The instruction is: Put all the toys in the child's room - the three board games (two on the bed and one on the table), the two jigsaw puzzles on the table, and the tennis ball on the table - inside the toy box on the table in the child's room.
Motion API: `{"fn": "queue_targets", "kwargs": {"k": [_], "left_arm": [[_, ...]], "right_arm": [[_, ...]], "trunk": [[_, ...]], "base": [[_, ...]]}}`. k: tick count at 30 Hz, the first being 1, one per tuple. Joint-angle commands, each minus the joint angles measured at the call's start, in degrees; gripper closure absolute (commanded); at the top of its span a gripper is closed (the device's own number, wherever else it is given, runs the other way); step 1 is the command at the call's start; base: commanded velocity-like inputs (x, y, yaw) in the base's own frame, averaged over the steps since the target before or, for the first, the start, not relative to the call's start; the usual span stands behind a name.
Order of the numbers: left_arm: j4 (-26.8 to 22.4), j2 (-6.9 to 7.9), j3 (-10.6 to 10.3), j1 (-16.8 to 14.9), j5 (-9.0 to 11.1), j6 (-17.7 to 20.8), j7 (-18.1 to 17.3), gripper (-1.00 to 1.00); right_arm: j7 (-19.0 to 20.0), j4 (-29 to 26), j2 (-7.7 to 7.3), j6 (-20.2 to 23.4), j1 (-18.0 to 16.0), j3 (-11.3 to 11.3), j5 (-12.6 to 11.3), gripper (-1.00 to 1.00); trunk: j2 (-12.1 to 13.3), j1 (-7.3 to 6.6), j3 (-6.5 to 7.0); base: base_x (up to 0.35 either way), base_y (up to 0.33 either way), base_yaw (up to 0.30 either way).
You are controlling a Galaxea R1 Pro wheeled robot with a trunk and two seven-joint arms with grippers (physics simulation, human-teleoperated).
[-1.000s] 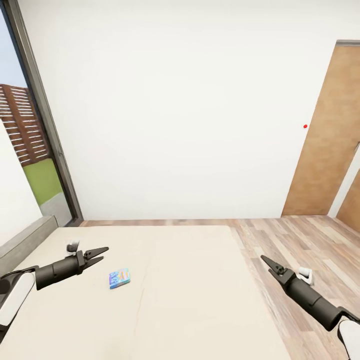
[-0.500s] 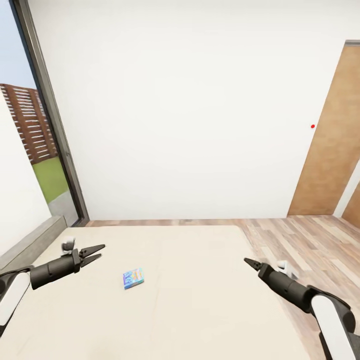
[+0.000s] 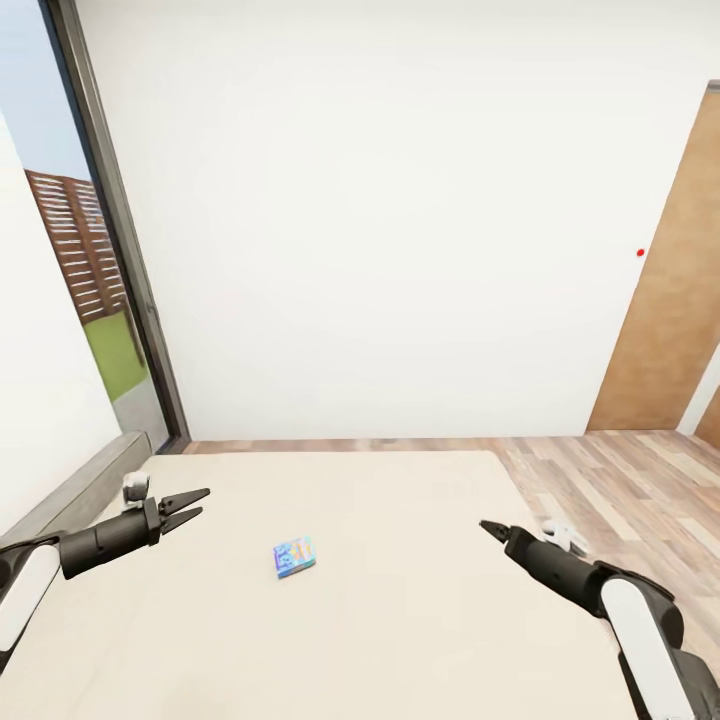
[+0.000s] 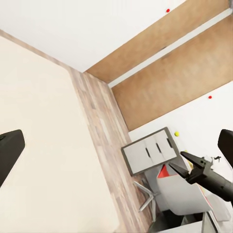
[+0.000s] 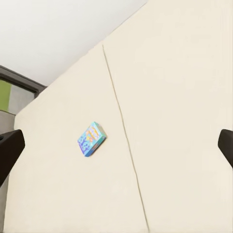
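One board game [image 3: 294, 556], a small blue box with cartoon print, lies flat on the beige bed [image 3: 400, 620], a bit left of centre. The right wrist view shows the board game [image 5: 91, 139] between that gripper's widely spread fingers [image 5: 9, 148]. My left gripper [image 3: 190, 504] hovers open over the mattress, to the left of the game and apart from it. My right gripper [image 3: 488, 528] hangs over the bed's right part, well to the game's right. The left wrist view shows the right gripper [image 4: 176, 160] with its jaws apart and nothing in them.
A grey frame edge [image 3: 80, 490] borders the bed on the left, below a tall window [image 3: 95, 280]. Wood floor [image 3: 620, 470] and a brown door [image 3: 675, 300] lie to the right. The left wrist view shows a dark-grey cabinet [image 4: 148, 154] with white panels.
The head camera has panned left, so the whole picture shifted right. My right gripper has moved left, from beside the bed to over its right part. The board game has not moved on the bed.
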Motion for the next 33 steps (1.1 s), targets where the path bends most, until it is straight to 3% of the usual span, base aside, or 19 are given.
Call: {"fn": "queue_targets", "kwargs": {"k": [1, 7, 24, 33], "left_arm": [[0.04, 0.02, 0.03, -0.02, 0.04, 0.25, -0.15, -1.0], [0.04, 0.06, 0.03, -0.02, 0.04, 0.23, -0.15, -1.0], [0.04, 0.14, 0.11, -0.02, 0.04, 0.16, -0.2, -1.0], [0.04, 0.16, 0.15, -0.02, 0.04, 0.16, -0.24, -1.0]], "right_arm": [[-0.96, -0.01, 0.0, 0.22, -0.14, 0.3, -0.62, -1.0], [-2.48, 0.3, 0.02, 0.22, -0.51, 1.51, -0.81, -1.0], [-2.1, -0.06, 0.02, -0.04, -0.48, 1.52, -1.16, -1.0], [-2.08, -0.15, 0.02, -0.05, -0.48, 1.52, -1.2, -1.0]], "trunk": [[-0.06, 0.03, -0.04], [-0.06, 0.03, -0.04], [-0.06, 0.03, -0.04], [-0.06, 0.03, -0.04]], "base": [[0.0, 0.265, 0.0], [0.0, 0.171, 0.0], [0.0, 0.013, 0.002], [-0.055, 0.034, 0.182]]}}
